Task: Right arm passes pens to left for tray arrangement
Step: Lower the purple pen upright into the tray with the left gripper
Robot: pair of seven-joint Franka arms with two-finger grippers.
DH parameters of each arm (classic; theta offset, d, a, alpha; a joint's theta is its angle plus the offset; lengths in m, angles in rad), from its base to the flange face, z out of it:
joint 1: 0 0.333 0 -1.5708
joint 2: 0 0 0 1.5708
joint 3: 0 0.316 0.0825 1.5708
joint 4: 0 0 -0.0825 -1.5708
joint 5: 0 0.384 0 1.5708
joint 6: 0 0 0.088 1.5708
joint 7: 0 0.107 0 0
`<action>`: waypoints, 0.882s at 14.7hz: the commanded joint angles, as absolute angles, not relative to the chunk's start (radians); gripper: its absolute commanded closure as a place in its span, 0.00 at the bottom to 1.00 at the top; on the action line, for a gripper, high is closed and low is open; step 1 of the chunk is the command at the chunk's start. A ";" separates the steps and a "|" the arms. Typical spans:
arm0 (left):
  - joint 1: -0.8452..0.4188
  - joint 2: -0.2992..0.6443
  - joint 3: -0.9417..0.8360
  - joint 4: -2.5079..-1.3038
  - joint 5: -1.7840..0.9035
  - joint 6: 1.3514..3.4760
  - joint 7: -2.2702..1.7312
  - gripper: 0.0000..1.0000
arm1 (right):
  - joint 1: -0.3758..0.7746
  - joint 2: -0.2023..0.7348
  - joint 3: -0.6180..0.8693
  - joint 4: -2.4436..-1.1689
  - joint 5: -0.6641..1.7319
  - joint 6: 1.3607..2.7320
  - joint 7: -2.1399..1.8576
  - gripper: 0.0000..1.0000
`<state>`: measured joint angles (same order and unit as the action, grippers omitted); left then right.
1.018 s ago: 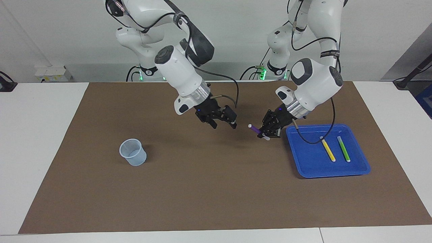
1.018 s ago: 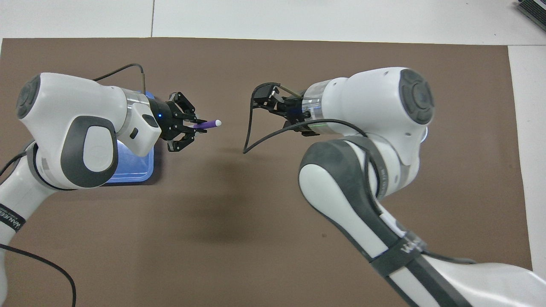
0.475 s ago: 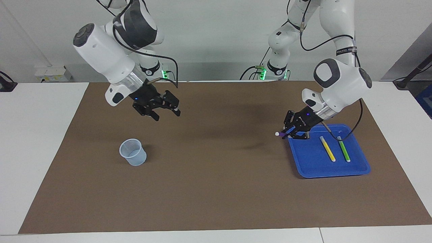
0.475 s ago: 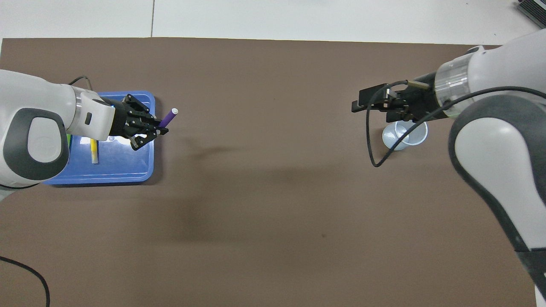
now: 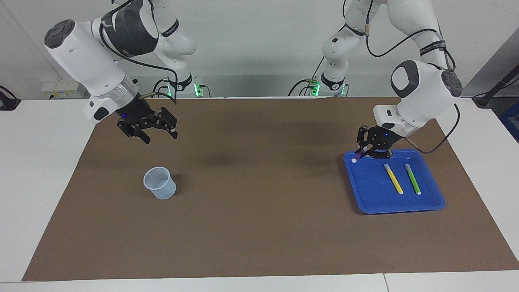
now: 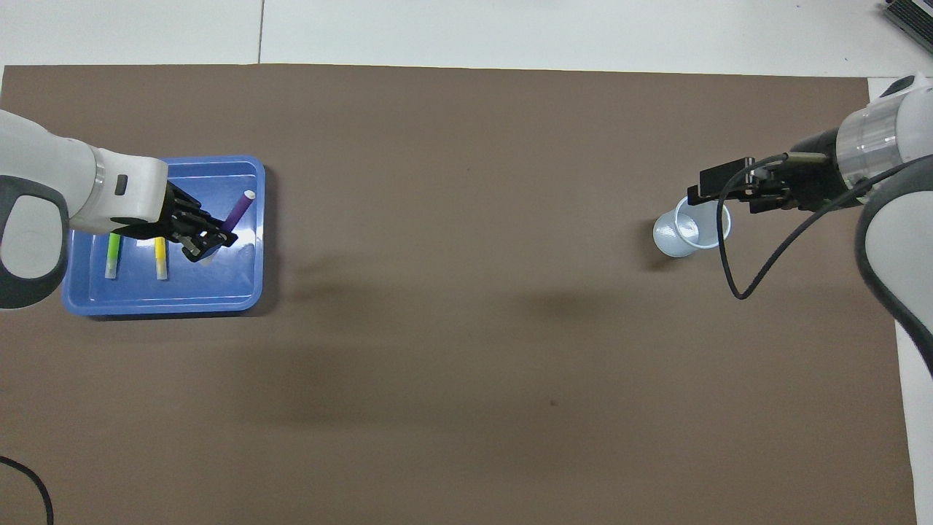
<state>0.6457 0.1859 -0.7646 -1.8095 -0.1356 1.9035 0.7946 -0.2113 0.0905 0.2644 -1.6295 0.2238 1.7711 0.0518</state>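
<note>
Since the earlier frames: both arms have drawn apart from the middle of the brown mat (image 5: 259, 227). Left gripper (image 5: 375, 151) has carried the purple pen (image 6: 239, 209) to the tray (image 5: 429, 202); right gripper (image 5: 154, 130) has swung back toward the right arm's end of the mat.

Step in hand: placement of the third pen, by my reading; handover complete.

Purple pen: pinched by the left gripper's fingers near its lower end, tilted, white tip pointing out over the tray corner away from the robots and toward the mat's middle. The tip does not touch the rim.

Yellow pen (image 5: 393, 179), green pen (image 5: 412, 179): flat in the tray, side by side, roughly parallel, apart from each other; green nearer the tray edge toward the left arm's end.

Tray: at the left arm's end of the mat.

Right gripper: fingers spread, holding nothing, over the mat above the translucent cup (image 5: 159, 183), which seems empty. Arm is still moving back.

Next move calls for: laying the purple pen level and parallel beside the yellow one, in the free strip of tray floor, then spreading the fingers.
</note>
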 commanded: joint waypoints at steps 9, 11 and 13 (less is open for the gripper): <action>0.634 0.103 -0.759 -1.873 0.018 1.808 0.029 1.00 | -0.262 0.037 0.276 -1.646 0.069 1.663 -0.046 0.00; 0.632 0.080 -0.759 -1.917 0.026 1.856 -0.009 1.00 | -0.261 0.037 0.278 -1.647 0.064 1.658 -0.046 0.00; 0.647 0.090 -0.759 -1.936 0.051 1.904 -0.037 1.00 | -0.259 0.034 0.281 -1.647 0.064 1.658 -0.044 0.00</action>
